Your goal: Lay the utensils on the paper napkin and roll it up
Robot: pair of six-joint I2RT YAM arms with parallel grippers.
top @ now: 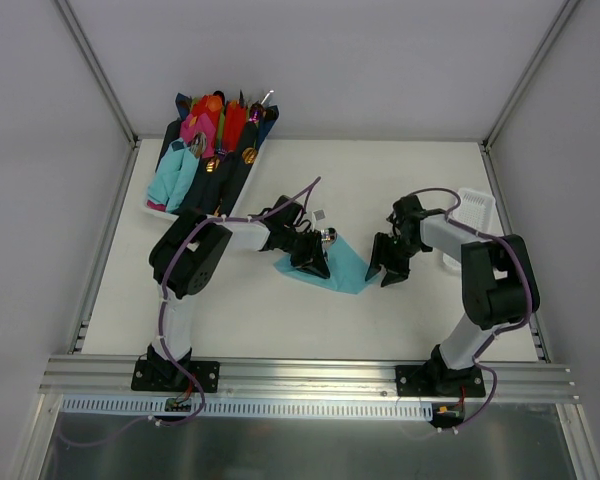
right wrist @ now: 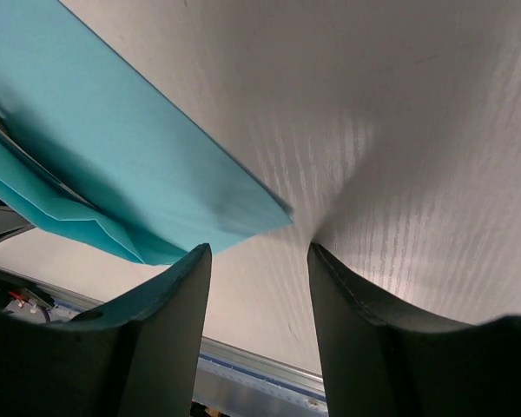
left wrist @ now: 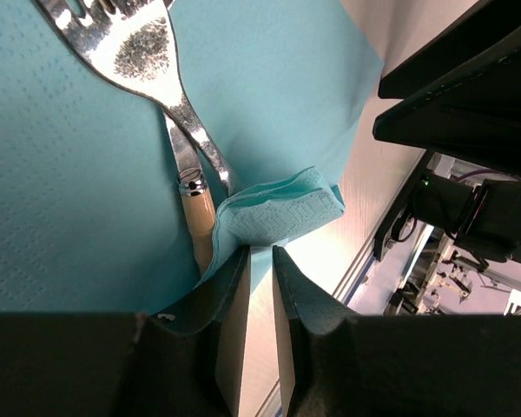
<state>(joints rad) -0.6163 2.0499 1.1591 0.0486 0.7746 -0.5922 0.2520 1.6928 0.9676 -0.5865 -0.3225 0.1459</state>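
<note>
Arms [top: 195, 255] bent inward, left tool [left wrist: 260, 254] clamped on paper napkin [left wrist: 69, 191], right tool [right wrist: 259, 254] apart nearby.

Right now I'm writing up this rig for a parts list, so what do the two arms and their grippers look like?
The left arm and right arm share one look: bulky black joints, white tube links, a black base plate. A purple cable loops loosely along each. The left gripper and right gripper are matte black with two tapered, pointed fingers. No markings readable.
</note>
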